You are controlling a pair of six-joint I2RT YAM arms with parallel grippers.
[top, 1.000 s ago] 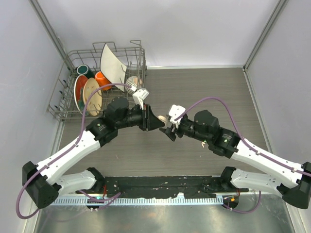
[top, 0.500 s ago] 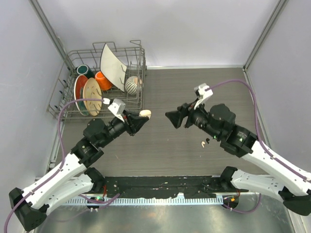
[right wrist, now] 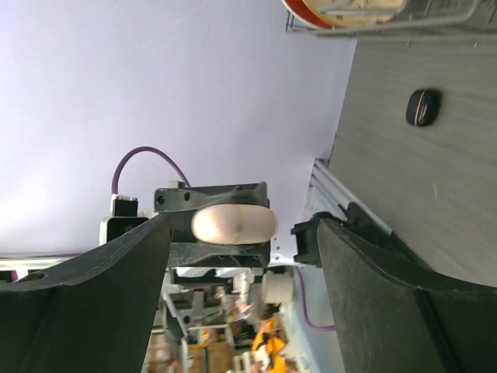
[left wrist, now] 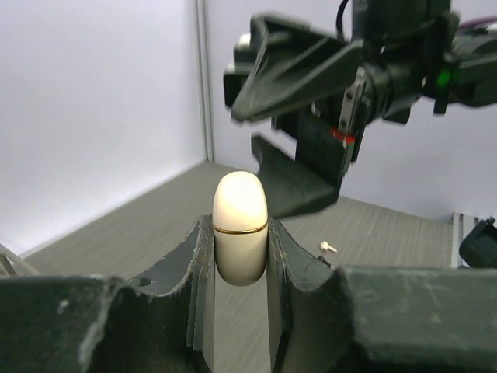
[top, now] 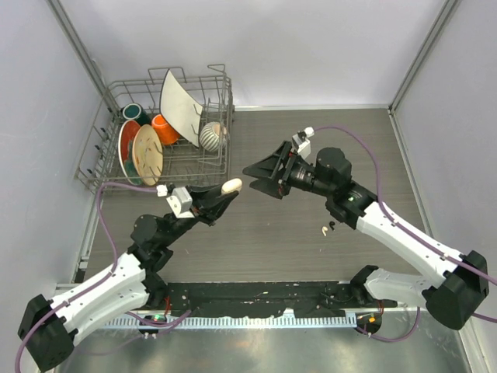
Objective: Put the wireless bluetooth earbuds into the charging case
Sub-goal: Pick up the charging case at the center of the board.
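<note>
My left gripper (top: 225, 191) is shut on a closed cream-white charging case (top: 231, 185) and holds it above the table. In the left wrist view the case (left wrist: 241, 203) stands upright between the fingers (left wrist: 194, 264). My right gripper (top: 260, 174) is open wide and empty, just right of the case and facing it. In the right wrist view the case (right wrist: 233, 224) shows between its jaws, farther off. A white earbud (top: 323, 230) and a black earbud (top: 332, 226) lie on the table under the right arm. The white one also shows in the left wrist view (left wrist: 328, 247). The other earbuds are out of view.
A wire dish rack (top: 101, 167) with plates, cups and a bowl stands at the back left. A black oval case (right wrist: 423, 106) lies on the table in the right wrist view. Grey walls close in the table on three sides.
The two grippers were together at the middle and have drawn apart. The left arm pulled back with the case. The right gripper has opened wide and swung towards the case.
</note>
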